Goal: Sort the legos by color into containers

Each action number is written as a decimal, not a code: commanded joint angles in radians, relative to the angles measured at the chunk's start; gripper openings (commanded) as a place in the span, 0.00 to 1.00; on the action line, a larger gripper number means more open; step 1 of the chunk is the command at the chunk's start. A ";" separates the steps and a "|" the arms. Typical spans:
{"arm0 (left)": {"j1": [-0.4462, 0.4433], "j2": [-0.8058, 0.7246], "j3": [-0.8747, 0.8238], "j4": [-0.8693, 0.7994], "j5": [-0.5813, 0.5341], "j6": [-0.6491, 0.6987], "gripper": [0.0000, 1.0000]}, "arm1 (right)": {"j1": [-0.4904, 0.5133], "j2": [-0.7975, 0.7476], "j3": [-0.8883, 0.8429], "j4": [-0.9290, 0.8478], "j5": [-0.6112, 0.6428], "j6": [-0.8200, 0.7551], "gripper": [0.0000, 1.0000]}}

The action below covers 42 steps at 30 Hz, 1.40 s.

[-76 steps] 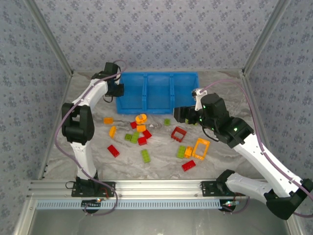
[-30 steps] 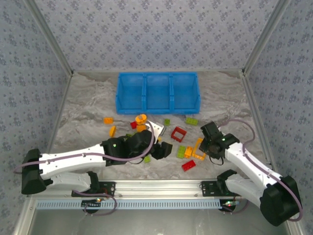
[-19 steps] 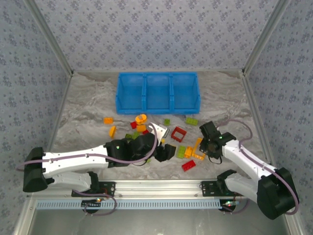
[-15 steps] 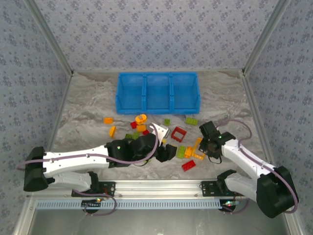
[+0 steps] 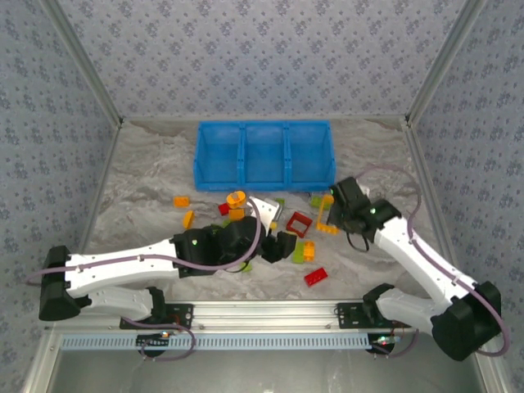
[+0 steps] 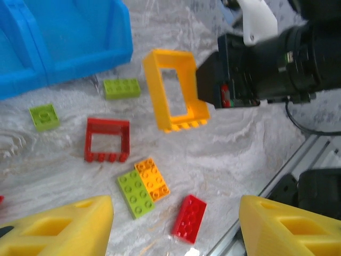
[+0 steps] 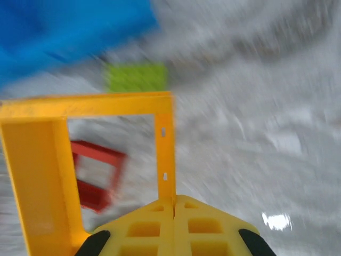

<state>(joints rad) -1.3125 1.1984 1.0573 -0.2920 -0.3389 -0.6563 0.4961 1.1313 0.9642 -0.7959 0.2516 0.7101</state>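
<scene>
My right gripper (image 5: 336, 211) is shut on one side of an open orange lego frame (image 5: 324, 217), held upright off the table just in front of the blue tray (image 5: 264, 155). In the right wrist view the fingers (image 7: 174, 205) pinch the frame's thin bar (image 7: 165, 133). From the left wrist I see the same frame (image 6: 176, 89) hanging. My left gripper (image 5: 282, 244) stands open and high over the bricks, its yellow fingers (image 6: 58, 226) either side of a red brick (image 6: 189, 217). A lime brick (image 6: 136, 192) and an orange brick (image 6: 153, 178) lie joined beside it.
A red frame (image 5: 298, 223), a lime brick (image 5: 316, 201) and a small lime piece (image 5: 280, 203) lie near the tray's front. More orange and red bricks (image 5: 236, 197) sit left of centre. The metal rail (image 5: 270, 311) runs along the near edge.
My right gripper has shut on the orange frame and lifted it up and back toward the tray. The left arm has swung far right, now open.
</scene>
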 commanded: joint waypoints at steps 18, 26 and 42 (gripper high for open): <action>0.302 0.168 0.463 -0.159 0.062 0.111 0.65 | -0.198 1.042 1.050 -0.047 -0.126 -0.533 0.00; 0.296 0.292 0.615 -0.264 0.035 0.127 0.65 | -0.213 1.201 1.178 -0.072 -0.161 -0.498 0.00; 0.233 0.293 0.606 -0.353 -0.115 0.126 0.65 | -0.220 1.234 1.270 -0.096 -0.162 -0.439 0.35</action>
<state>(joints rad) -1.0744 1.5074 1.6516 -0.6174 -0.4122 -0.5243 0.2836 2.4123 2.2047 -0.8642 0.0891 0.2584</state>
